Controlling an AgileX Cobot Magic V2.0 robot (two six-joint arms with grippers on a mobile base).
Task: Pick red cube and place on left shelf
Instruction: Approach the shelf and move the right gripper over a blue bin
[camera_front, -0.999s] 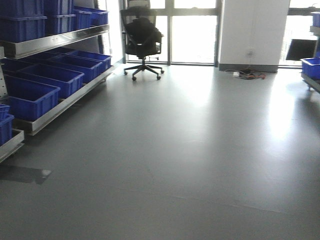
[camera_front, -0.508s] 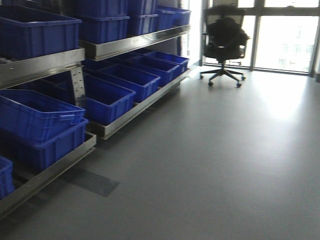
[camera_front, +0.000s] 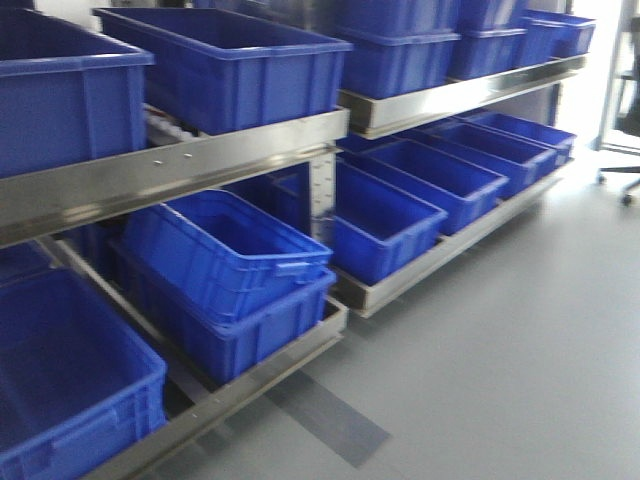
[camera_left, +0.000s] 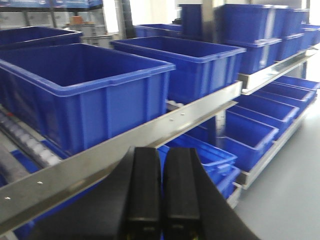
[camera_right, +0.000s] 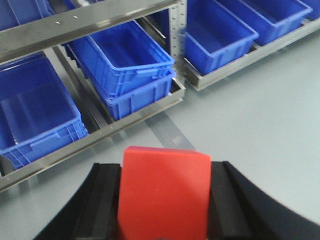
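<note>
- Front-facing view: a steel rack fills the left and far side of the room. The left shelf (camera_front: 200, 160) is its upper level, with a flat riveted front rail and large blue bins (camera_front: 230, 65) standing on it. Under it, two nested bins (camera_front: 230, 275) sit on the bottom level, beside a perforated upright post (camera_front: 322, 200). The grey floor (camera_front: 500, 350) spreads out to the right, and part of a chair base (camera_front: 622, 175) shows at the far right edge.
- Left wrist view: the left pincer (camera_left: 161, 155) is clenched, its black fingers (camera_left: 144, 190) pressed flat together with nothing between them. It hangs just in front of the shelf's rail. White rollers (camera_left: 27, 137) show at the left beside a bin.
- Right wrist view: the right pincer (camera_right: 165, 175) is grasping the red cube (camera_right: 165, 205), one black finger on each side. The cube hangs over the floor, near the rack but clear of it, with the rail at the far left.
</note>
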